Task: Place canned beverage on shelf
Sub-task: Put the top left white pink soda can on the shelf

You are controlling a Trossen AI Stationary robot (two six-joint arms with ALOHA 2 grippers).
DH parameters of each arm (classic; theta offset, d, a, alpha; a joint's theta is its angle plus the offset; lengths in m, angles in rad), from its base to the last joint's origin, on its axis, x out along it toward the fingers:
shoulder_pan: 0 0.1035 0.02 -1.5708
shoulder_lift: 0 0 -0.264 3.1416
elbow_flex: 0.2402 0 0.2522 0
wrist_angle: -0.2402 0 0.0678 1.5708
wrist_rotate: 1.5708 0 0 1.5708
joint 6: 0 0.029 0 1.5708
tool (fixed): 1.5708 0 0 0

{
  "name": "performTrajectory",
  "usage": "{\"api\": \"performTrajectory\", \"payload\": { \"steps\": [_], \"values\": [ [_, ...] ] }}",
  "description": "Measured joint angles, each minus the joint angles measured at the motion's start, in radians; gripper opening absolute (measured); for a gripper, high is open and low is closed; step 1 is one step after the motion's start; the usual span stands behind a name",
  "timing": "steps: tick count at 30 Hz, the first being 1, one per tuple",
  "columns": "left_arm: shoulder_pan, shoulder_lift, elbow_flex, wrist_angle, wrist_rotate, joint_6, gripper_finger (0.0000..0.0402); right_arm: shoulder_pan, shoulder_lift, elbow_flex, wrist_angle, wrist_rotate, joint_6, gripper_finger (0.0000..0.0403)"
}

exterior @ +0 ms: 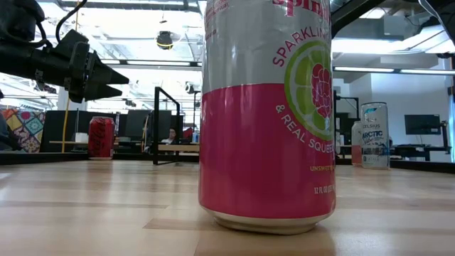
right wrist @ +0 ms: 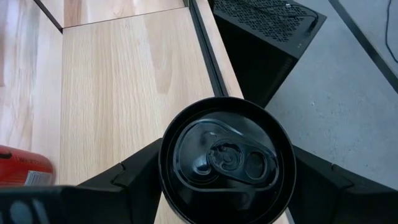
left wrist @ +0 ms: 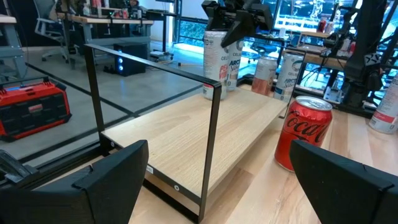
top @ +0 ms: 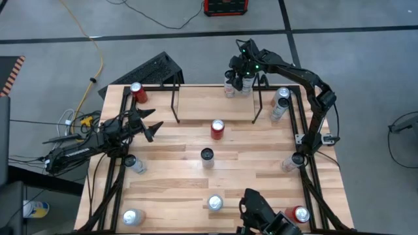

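Note:
The shelf point(top: 209, 104) point(left wrist: 186, 134), a light wood board in thin black rod uprights, stands at the table's far side. At its right end my right gripper point(top: 239, 79) point(left wrist: 239, 25) slants down from above, shut on a tall white beverage can with a black top point(right wrist: 225, 158) point(left wrist: 214, 59). A second can point(top: 247, 85) stands close beside it. My left gripper point(top: 154, 128) point(left wrist: 217, 180) hovers open and level at the table's left, pointing at the shelf. A red cola can point(left wrist: 305, 132) point(top: 217, 128) stands on the table in front of the shelf. My right gripper pinches the can's upper wall just below its rim point(right wrist: 166, 163), one finger on each side. The fingers point(right wrist: 134, 171) come slanting down from above. The can stays upright over the shelf board's right end. Whether its base rests on the board, I cannot tell.
A dark can point(top: 207, 155) stands mid-table and a red can point(top: 136, 91) at the far left. Silver cans point(top: 134, 163) point(top: 215, 203) point(top: 281, 99) are scattered around. A pink can point(exterior: 266, 114) fills the low view. Black rails point(top: 307, 150) run along the table's sides.

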Motion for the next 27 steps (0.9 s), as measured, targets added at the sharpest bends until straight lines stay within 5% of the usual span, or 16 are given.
{"api": "performTrajectory", "payload": {
  "steps": [27],
  "values": [
    [0.000,0.000,0.000,0.000,0.000,0.000,0.0374,0.000,-0.001,0.000,0.005,0.003,-0.010,0.0292]
  ]
}}
